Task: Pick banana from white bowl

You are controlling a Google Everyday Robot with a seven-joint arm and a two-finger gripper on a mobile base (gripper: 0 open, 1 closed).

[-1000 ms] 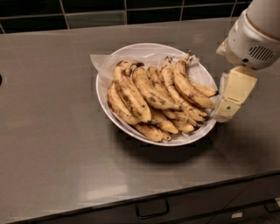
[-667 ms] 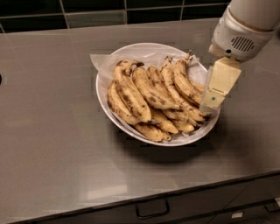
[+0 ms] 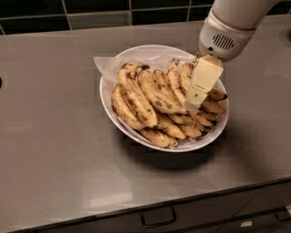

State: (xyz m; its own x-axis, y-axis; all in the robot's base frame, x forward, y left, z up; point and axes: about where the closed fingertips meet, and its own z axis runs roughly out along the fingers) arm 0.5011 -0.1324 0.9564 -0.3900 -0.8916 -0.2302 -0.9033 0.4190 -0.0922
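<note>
The robot's gripper (image 3: 193,101) hangs tip-down over heaped fruit; whether it is released or clenched cannot be told. Just left of its tip lies the banana (image 3: 174,84), long and brown-speckled, among others filling the white bowl (image 3: 107,102) beneath, lined with crinkled paper (image 3: 107,63), on a grey counter (image 3: 54,136)

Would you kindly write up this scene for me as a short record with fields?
surface: grey countertop, dark tiles behind
container: wide, oval white bowl, lined with crinkled white paper
contents: brown-speckled yellow bananas, piled, all in the bowl
gripper: cream-coloured gripper, pointing down over the pile's right side
contact: cannot tell whether it touches a banana
below: dark drawer handle
</note>
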